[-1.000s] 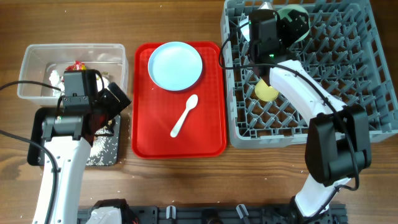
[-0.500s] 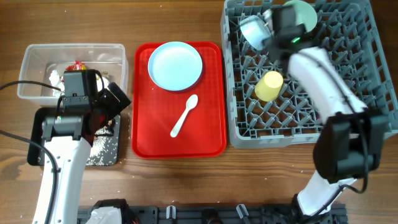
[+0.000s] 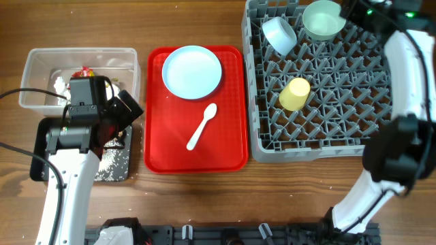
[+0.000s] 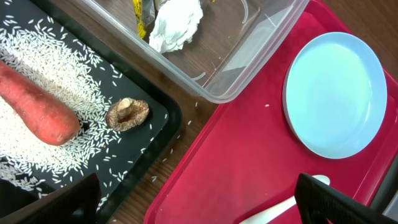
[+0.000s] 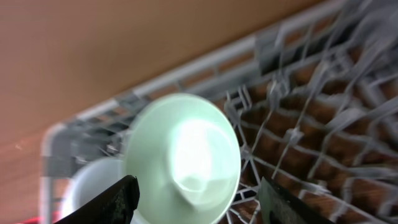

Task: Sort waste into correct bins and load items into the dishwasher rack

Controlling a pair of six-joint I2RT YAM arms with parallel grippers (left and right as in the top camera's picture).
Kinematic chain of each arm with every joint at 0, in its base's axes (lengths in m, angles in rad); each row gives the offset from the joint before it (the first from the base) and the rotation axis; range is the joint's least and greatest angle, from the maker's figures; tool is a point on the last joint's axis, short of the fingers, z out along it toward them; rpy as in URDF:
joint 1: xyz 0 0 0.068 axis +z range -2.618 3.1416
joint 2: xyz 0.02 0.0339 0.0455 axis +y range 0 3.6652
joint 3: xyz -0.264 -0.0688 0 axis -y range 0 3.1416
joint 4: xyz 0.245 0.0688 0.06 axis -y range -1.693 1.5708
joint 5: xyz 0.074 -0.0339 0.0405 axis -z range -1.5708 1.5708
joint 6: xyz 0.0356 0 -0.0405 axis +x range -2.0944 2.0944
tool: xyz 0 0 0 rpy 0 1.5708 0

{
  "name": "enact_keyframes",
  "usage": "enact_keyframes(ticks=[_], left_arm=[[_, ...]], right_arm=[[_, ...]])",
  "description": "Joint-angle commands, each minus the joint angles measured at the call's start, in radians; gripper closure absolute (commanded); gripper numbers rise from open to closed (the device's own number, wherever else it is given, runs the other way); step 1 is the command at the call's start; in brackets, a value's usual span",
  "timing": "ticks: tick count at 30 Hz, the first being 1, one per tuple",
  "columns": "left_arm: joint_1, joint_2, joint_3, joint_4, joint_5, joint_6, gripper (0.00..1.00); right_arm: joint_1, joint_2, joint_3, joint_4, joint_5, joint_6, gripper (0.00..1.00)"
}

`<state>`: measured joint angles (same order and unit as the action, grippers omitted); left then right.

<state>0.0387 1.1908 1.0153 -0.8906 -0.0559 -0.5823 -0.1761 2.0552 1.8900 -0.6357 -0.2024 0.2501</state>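
One green bowl [image 3: 323, 19] just left in the rack [image 3: 327, 136] below the right tool [image 5: 199, 186], now backed off, jaws apart, empty; plate [image 3: 192, 71] and spoon [image 3: 202, 126] remain.

On the serving tray [image 3: 163, 139]: plate [image 3: 192, 71] behind, spoon [image 3: 201, 126] before. Left of it: tub [image 3: 82, 50] behind shallow tray [image 3: 128, 146]. Right of it: dishwasher rack [image 3: 327, 129] holding two bowls [image 3: 323, 19] behind, cup [image 3: 294, 94] before.
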Motion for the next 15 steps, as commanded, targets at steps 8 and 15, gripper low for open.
enact_keyframes(ticks=[8,15], left_arm=[[0.005,-0.013,0.019,0.002,-0.017,-0.009,0.0],[0.005,-0.013,0.019,0.002,-0.017,-0.009,0.0]], right_arm=[[0.009,0.156,0.002,0.014,0.026,0.012,0.75],[0.014,0.04,0.003,0.005,0.129,-0.101,0.96]])
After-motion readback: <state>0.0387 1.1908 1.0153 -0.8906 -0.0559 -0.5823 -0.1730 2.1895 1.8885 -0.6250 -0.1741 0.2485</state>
